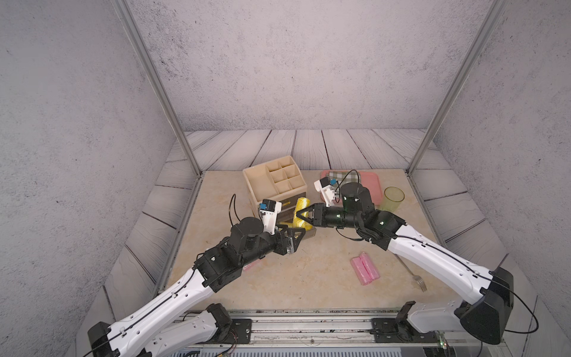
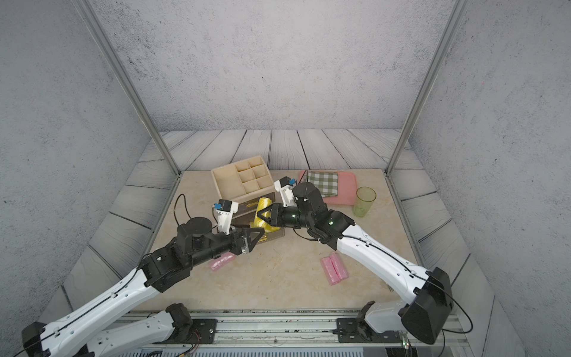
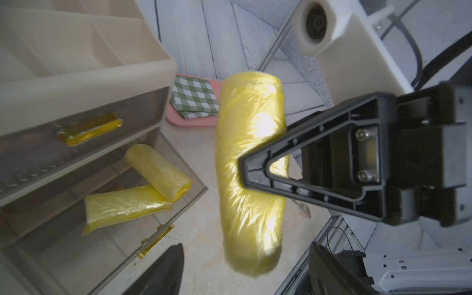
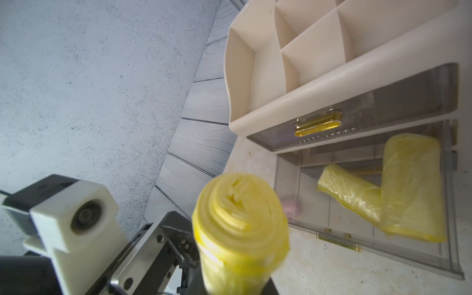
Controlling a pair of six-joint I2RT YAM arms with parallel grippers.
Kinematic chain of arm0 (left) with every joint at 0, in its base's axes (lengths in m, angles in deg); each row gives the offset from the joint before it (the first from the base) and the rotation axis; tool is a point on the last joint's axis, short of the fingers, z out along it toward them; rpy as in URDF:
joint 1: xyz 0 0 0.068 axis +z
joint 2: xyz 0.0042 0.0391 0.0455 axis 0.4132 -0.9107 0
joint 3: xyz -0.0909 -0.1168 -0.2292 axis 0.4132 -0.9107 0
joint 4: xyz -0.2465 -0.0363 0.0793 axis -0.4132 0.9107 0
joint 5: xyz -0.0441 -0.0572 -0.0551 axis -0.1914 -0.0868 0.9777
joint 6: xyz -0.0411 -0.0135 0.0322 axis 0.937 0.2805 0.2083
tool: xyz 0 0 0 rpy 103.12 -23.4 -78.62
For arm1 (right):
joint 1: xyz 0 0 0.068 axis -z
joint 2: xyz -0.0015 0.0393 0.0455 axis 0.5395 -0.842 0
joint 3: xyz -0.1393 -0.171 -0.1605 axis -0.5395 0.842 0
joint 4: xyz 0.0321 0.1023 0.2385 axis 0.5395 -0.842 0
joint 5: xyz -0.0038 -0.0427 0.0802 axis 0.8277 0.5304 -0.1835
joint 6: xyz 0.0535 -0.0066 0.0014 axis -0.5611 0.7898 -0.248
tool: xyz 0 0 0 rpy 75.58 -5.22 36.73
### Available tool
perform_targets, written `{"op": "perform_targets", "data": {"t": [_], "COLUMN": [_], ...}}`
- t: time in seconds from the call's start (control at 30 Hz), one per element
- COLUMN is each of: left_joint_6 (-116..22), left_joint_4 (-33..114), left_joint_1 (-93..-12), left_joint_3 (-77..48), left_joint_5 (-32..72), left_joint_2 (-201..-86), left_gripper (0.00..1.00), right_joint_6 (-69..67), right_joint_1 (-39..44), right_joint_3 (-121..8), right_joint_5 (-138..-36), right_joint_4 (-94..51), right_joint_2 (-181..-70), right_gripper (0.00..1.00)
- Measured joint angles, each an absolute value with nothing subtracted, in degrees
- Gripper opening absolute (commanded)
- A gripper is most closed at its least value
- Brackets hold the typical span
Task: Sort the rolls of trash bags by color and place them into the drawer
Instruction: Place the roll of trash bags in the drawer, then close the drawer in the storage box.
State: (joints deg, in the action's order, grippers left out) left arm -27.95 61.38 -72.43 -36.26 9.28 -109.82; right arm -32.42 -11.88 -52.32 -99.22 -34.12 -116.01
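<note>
Left of centre in a top view, pink roll (image 2: 221,261) flat on the worktop (image 2: 278,278), half hidden under the left arm. Next, left tool (image 1: 298,233), jaws apart beside the yellow roll (image 1: 302,203), gripping nothing. Centre: that roll upright, clamped mid-length by the right tool (image 1: 302,214) over the open drawer (image 3: 201,189), probably for dropping beside two yellow rolls (image 3: 158,171) already inside. Lower right, two pink rolls (image 1: 364,267) side by side, waiting.

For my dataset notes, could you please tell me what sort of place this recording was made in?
Most likely a lab test cell dressed as a home countertop: robot arms bolted to a metal rail, aluminium frame posts around textured wall panels, and props like a drawer organiser and pink tray.
</note>
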Motion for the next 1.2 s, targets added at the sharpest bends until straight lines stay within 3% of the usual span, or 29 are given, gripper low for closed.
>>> {"op": "perform_targets", "data": {"t": [0.3,0.5,0.63,1.0,1.2], "left_joint_6": [-26.49,-26.92,-27.14,-28.43,-30.07], "left_joint_4": [71.72,73.54,73.64,73.62,74.28], "left_joint_1": [-63.25,-60.37,-59.56,-56.19,-52.61], "left_joint_3": [-36.26,-36.54,-37.13,-37.41,-33.52], "left_joint_5": [-2.13,-1.36,0.49,3.88,5.57], "left_joint_2": [-97.63,-96.8,-97.8,-98.81,-105.39], "left_gripper": [0.91,0.91,0.91,0.91,0.88], "right_joint_6": [-42.13,-48.79,-51.57,-50.74,-39.61], "right_joint_1": [-11.73,-11.73,-11.73,-11.73,-11.73], "right_joint_3": [-52.84,-52.95,-54.39,-58.2,-63.53], "right_joint_5": [-95.36,-90.74,-89.13,-89.13,-90.68], "right_joint_4": [-30.45,-29.12,-28.7,-29.68,-33.9], "right_joint_2": [-126.9,-129.13,-130.94,-133.45,-132.95], "right_gripper": [0.21,0.48,0.53,0.5,0.37]}}
